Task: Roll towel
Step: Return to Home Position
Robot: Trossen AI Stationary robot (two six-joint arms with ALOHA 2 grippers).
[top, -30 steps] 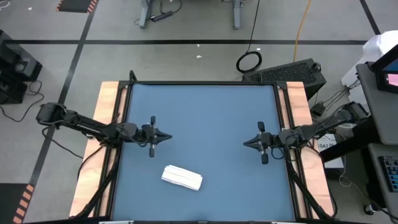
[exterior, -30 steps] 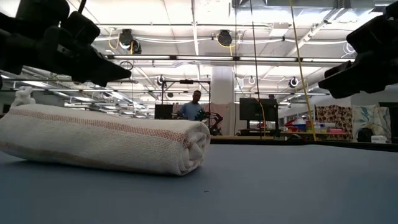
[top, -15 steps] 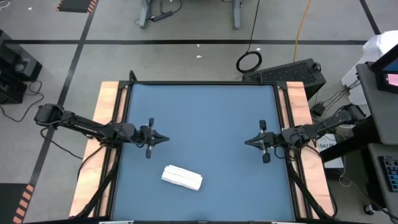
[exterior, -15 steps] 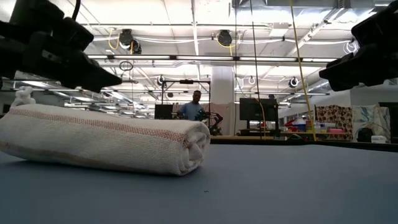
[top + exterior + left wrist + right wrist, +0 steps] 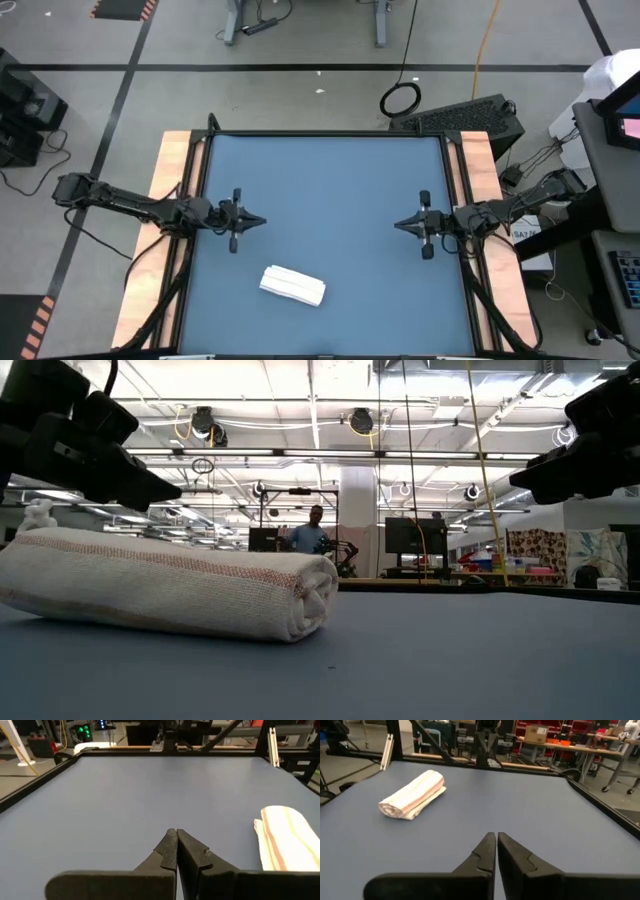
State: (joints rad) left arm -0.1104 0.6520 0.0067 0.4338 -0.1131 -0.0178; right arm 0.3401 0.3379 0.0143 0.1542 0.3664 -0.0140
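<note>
Towel (image 5: 293, 285) lies rolled, apart from clenched left claw (image 5: 262, 221) and clenched right claw (image 5: 396, 225).

Towel (image 5: 293, 285): off-white, thin reddish stripes running along its length.
Table (image 5: 330, 180): plain matte blue top, black rim.
Side boards (image 5: 172, 170): pale wood.
Left gripper (image 5: 262, 222): black.
Right gripper (image 5: 397, 226): black.

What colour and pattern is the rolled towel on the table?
The towel is off-white with a reddish stripe along its length, clearest in the low view.
</note>
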